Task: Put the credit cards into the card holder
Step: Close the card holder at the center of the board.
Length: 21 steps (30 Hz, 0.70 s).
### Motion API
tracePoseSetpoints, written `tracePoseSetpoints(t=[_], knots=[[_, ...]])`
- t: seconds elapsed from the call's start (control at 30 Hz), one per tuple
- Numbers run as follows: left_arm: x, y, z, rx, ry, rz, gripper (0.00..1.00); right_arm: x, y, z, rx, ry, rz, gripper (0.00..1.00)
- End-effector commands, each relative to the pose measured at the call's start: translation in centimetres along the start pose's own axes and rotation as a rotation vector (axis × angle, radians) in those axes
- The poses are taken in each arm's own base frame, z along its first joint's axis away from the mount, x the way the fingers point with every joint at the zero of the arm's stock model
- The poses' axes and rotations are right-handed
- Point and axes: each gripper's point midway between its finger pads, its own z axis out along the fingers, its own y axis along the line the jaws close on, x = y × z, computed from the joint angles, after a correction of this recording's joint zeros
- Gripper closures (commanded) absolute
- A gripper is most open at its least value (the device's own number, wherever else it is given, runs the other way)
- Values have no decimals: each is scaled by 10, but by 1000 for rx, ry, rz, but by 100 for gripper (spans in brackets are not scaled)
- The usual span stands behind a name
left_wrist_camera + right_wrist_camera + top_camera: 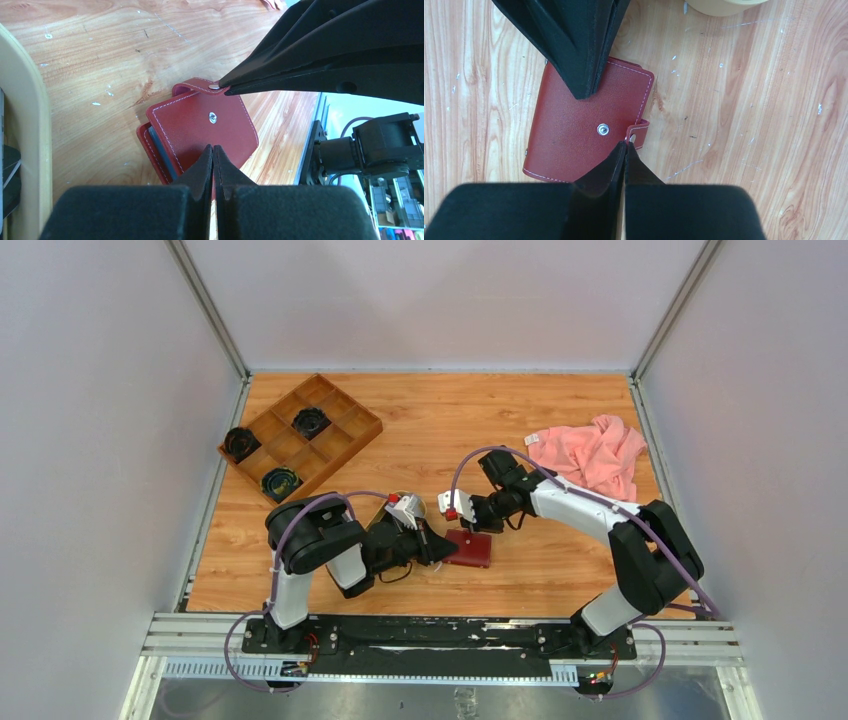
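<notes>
The dark red card holder (470, 548) (200, 125) (569, 135) lies folded shut on the wooden table between the two arms. A grey-blue inner edge shows at its side. My left gripper (445, 548) (213, 147) is shut with nothing between its fingers, and its tips rest on the holder's cover. My right gripper (470, 527) (625, 143) is shut, its tips pinching the end of the upturned snap tab (200, 86) (639, 132). The tab is not fastened to the snap stud (602, 129). The credit cards are out of view.
A tan oval tray rim (30, 125) (724, 4) sits close behind the holder. A brown compartmented wooden box (300, 435) with dark round items stands at the back left. A pink cloth (595, 455) lies at the back right.
</notes>
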Motion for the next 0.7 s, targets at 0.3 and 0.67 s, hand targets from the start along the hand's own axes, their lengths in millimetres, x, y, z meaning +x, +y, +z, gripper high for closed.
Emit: tracePoseSetpoints(t=[0.3, 0.67], knots=[[-3, 4, 3, 0, -14, 17, 100, 1, 35, -1, -84, -1, -44, 100], [-3, 3, 3, 2, -11, 19, 100, 8, 46, 14, -131, 66, -60, 100]])
